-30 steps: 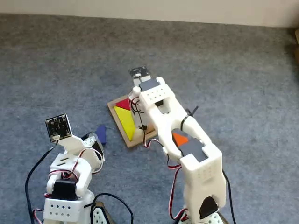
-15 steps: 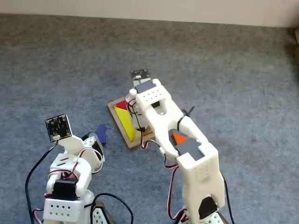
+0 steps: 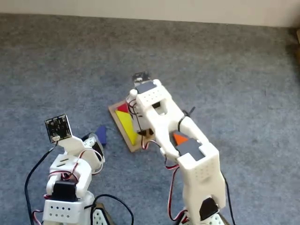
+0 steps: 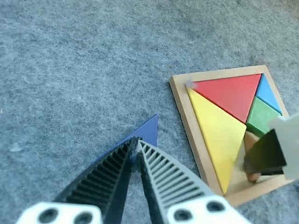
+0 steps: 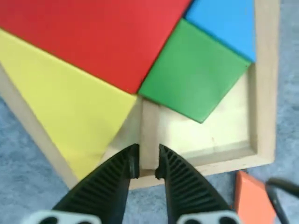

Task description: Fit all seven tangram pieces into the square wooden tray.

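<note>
The square wooden tray (image 3: 119, 127) (image 4: 219, 71) (image 5: 266, 93) lies on grey carpet. Red (image 5: 93, 37), yellow (image 5: 70, 112), green (image 5: 194, 77) and light blue (image 5: 224, 23) pieces lie flat in it. My right gripper (image 5: 147, 150) is down in the tray's bare corner, shut on a pale wooden piece (image 5: 149, 126) held on edge beside the green square. An orange piece (image 3: 180, 138) (image 5: 252, 196) lies on the carpet just outside the tray, under my right arm (image 3: 161, 117). My left gripper (image 4: 137, 141) (image 3: 92, 139) is shut, its tips over a dark blue triangle (image 4: 148, 130) (image 3: 101, 134) left of the tray.
Grey carpet runs all around the tray, with a pale wall strip (image 3: 150, 9) along the far edge. Both arm bases stand at the near edge. The right arm's body hides much of the tray from above.
The right arm has shifted slightly left and toward the near edge over the tray. The left arm and the dark blue triangle have not moved.
</note>
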Motion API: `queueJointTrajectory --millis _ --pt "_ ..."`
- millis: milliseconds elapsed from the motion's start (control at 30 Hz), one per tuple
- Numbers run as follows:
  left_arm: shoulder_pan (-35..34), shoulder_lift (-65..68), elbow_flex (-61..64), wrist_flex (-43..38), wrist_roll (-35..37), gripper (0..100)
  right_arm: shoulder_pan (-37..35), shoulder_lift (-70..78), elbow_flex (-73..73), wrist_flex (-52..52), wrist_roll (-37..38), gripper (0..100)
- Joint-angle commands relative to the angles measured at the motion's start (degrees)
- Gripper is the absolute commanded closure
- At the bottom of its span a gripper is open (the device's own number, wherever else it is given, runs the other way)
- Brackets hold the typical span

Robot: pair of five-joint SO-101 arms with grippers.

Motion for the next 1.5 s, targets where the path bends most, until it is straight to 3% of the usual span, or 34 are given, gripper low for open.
queueJointTrajectory --millis 0,333,733,1067,1233,1467 --pt "-0.1 -2.1 1.1 0.4 -0.4 99 -0.2 -0.3 -4.3 5.3 -0.5 86.6" --pt "-0.2 -2.1 1.1 0.4 -0.4 99 -0.7 -0.4 -10.0 8.1 -0.5 87.2" --pt "-0.3 -2.1 1.1 0.4 -0.4 99 -6.5 -0.4 -9.8 4.9 -0.2 87.2" --pt "-0.4 -2.1 1.1 0.4 -0.4 99 -2.9 -7.3 -10.2 8.0 0.1 87.2" --pt "-0.3 -2.1 1.1 0.4 -0.4 99 -1.5 -8.4 -10.2 7.4 4.0 87.2" --pt "-0.3 -2.1 1.1 0.4 -0.4 99 -1.2 -8.4 -8.5 -2.8 4.4 96.6"
